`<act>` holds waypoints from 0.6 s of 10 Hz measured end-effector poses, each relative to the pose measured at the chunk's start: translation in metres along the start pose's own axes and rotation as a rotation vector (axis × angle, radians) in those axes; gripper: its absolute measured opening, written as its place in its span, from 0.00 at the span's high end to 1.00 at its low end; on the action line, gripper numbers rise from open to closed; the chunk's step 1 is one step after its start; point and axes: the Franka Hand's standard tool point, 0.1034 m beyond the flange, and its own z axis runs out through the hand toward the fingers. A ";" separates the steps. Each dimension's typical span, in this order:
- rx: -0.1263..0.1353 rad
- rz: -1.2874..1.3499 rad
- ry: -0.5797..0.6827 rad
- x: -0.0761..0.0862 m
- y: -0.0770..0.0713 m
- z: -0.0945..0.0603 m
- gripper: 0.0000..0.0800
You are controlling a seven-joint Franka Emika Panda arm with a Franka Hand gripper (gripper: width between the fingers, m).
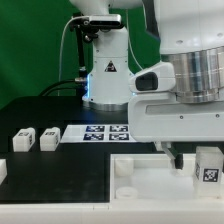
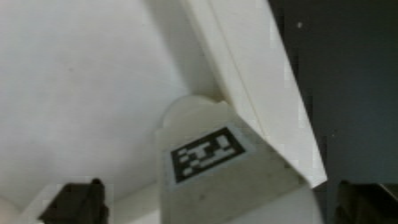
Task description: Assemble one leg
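Because the gripper (image 1: 190,158) hangs with its fingers spread wide and holding nothing, you can judge the leg (image 1: 208,165) freed: it stands by itself at the tray's (image 1: 150,178) corner, just beside the fingers, apparently set there for fitting.

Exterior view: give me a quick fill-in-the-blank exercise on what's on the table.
1. The table is ___ in colour.
2. The tool has its jaws ___.
3. The leg by the tool shows a black-and-white ___.
4. Beside the marker board, ___ legs stand together.
Missing: black; open; tag; two.
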 end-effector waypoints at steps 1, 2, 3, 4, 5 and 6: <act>0.000 0.031 0.000 0.000 0.000 0.000 0.22; -0.001 0.028 0.000 0.000 0.000 0.000 0.22; 0.002 0.067 -0.002 -0.001 0.000 0.001 0.45; 0.007 0.177 -0.005 -0.001 -0.001 0.001 0.45; 0.009 0.278 -0.006 -0.001 -0.001 0.001 0.63; 0.012 0.400 -0.009 -0.001 -0.002 0.001 0.63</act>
